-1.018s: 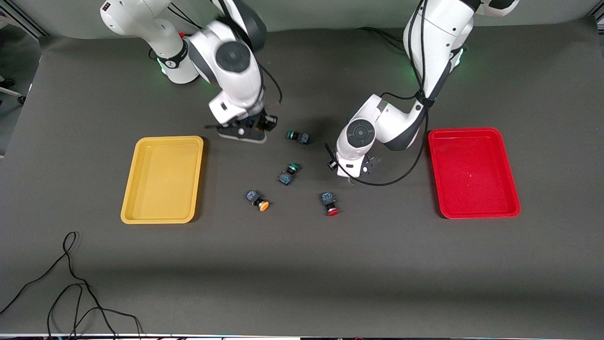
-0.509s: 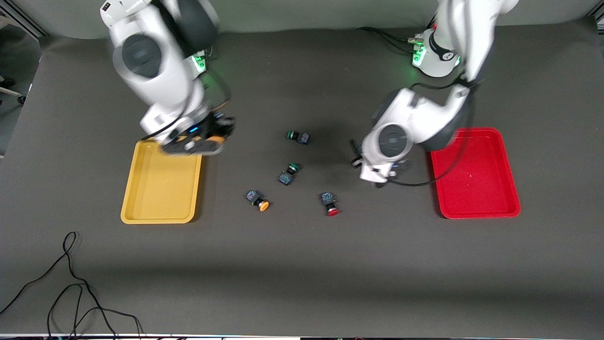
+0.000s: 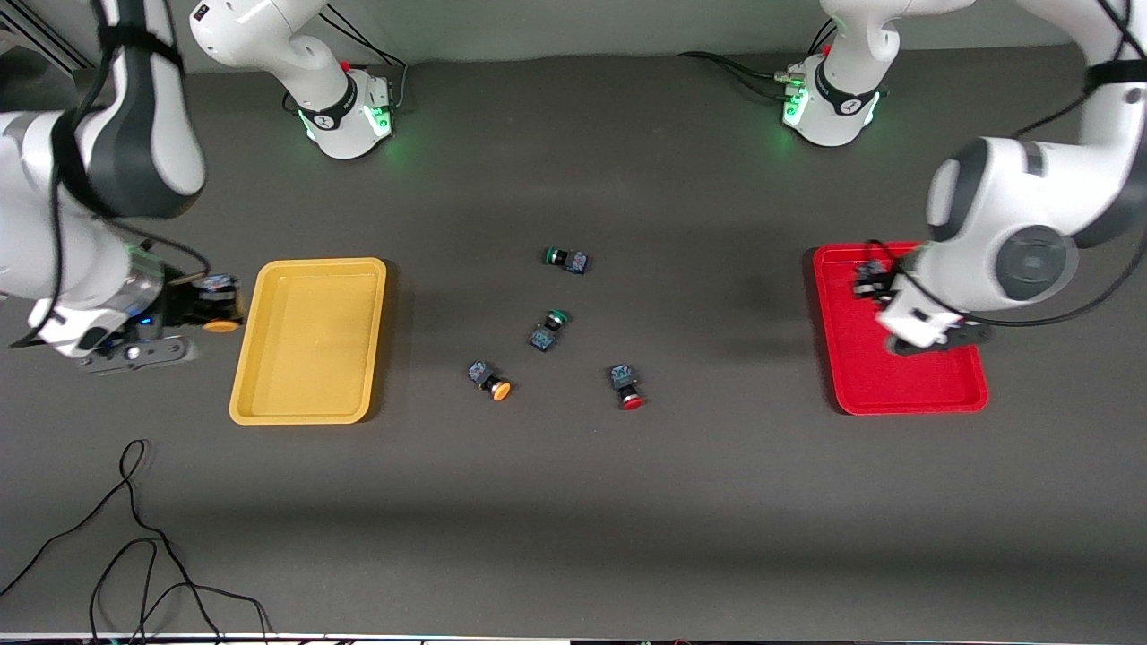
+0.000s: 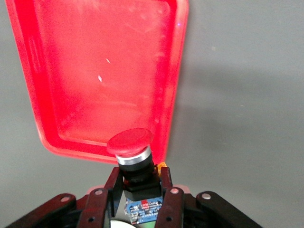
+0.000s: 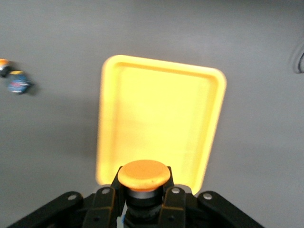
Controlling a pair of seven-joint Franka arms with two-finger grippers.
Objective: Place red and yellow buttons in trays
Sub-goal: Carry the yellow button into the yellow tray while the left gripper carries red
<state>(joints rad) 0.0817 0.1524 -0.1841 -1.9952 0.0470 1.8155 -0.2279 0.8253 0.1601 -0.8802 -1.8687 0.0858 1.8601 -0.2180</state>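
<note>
My right gripper (image 3: pixel 213 306) is shut on a yellow button (image 3: pixel 219 324) and holds it over the table just outside the yellow tray (image 3: pixel 269 358), toward the right arm's end. In the right wrist view the orange-yellow cap (image 5: pixel 144 175) sits between my fingers with the yellow tray (image 5: pixel 156 109) below. My left gripper (image 3: pixel 869 282) is shut on a red button (image 4: pixel 129 142) over the rim of the red tray (image 3: pixel 905 394), which also shows in the left wrist view (image 4: pixel 95 71). One yellow button (image 3: pixel 493 382) and one red button (image 3: pixel 627 387) lie on the table between the trays.
Two green-capped switches (image 3: pixel 566 259) (image 3: pixel 548 328) lie mid-table, farther from the front camera than the loose red and yellow buttons. A black cable (image 3: pixel 134 537) loops near the front edge at the right arm's end.
Both arms swung outward from mid-table with their buttons. The right gripper passed over the yellow tray to its outer side. The left gripper moved over the red tray.
</note>
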